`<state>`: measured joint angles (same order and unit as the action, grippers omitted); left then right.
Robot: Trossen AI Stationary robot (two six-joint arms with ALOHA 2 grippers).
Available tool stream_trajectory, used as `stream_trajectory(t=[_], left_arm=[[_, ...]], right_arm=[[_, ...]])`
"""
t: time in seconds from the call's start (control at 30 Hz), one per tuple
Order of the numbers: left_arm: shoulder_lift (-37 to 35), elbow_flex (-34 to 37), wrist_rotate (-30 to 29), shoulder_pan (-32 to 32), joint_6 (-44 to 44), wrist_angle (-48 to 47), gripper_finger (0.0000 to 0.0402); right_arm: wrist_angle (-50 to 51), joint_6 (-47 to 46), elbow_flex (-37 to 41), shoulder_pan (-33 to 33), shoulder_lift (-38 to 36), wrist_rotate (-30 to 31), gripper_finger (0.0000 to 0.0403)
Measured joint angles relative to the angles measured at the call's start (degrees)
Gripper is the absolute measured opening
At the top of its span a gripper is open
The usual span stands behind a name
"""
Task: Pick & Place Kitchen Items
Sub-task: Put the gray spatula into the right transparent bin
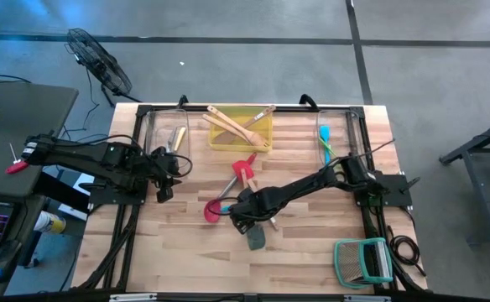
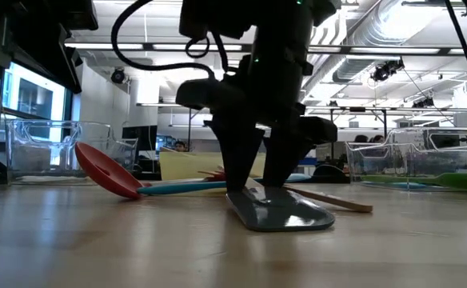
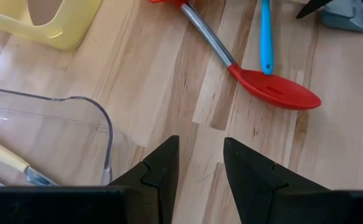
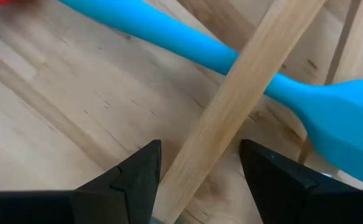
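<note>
Wooden and slim, the handle of the grey-bladed spatula (image 4: 231,106) runs straight between the parted fingers of the right claw (image 4: 200,180), not yet gripped; the grey blade (image 2: 281,210) rests flat on the worktop (image 1: 312,268) at mid-table. Light and stiff, the spatula looks best taken at this bare shaft, though smooth wood may slip. Just beyond it, the blue plastic spatula (image 4: 188,43) passes under the handle, beside the red plastic ladle (image 1: 214,209). Farther off, the left claw (image 3: 200,180) waits narrowly open by the clear plastic bin (image 3: 76,130).
</note>
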<state>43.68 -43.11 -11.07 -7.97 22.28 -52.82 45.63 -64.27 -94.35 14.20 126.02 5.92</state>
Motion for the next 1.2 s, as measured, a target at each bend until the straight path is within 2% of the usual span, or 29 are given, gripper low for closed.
stream_trajectory(t=[0.2, 0.3, 0.4, 0.57, 0.6, 1.0, 1.2], left_arm=[[0.0, 0.0, 0.0, 0.0, 0.0, 0.0, 0.0122], [0.0, 0.0, 0.0, 0.0, 0.0, 0.0, 0.0122], [0.0, 0.0, 0.0, 0.0, 0.0, 0.0, 0.0122], [0.0, 0.0, 0.0, 0.0, -1.0, 0.0, 0.0122], [0.0, 0.0, 0.0, 0.0, -1.1, 0.0, 0.0122], [0.0, 0.0, -0.1, 0.0, -1.3, 0.1, 0.0122], [0.0, 0.0, -0.1, 0.0, -1.3, 0.4, 0.0122]], right_arm=[[-0.1, 1.2, -0.2, -0.1, 0.7, -0.2, 0.0213], [0.1, 1.1, -0.2, -0.3, 0.8, -0.4, 0.0198], [0.4, 1.1, -0.1, -0.3, 0.8, -0.4, 0.0158], [0.9, 1.6, 0.0, -0.4, 0.8, -1.5, 0.0065], [0.8, 1.7, 0.0, -0.4, 0.8, -1.5, 0.0058], [0.2, 0.7, 0.0, -0.3, 0.7, -1.3, 0.0059], [-4.8, 0.0, 0.1, 0.4, -1.0, -0.5, 0.0059]])
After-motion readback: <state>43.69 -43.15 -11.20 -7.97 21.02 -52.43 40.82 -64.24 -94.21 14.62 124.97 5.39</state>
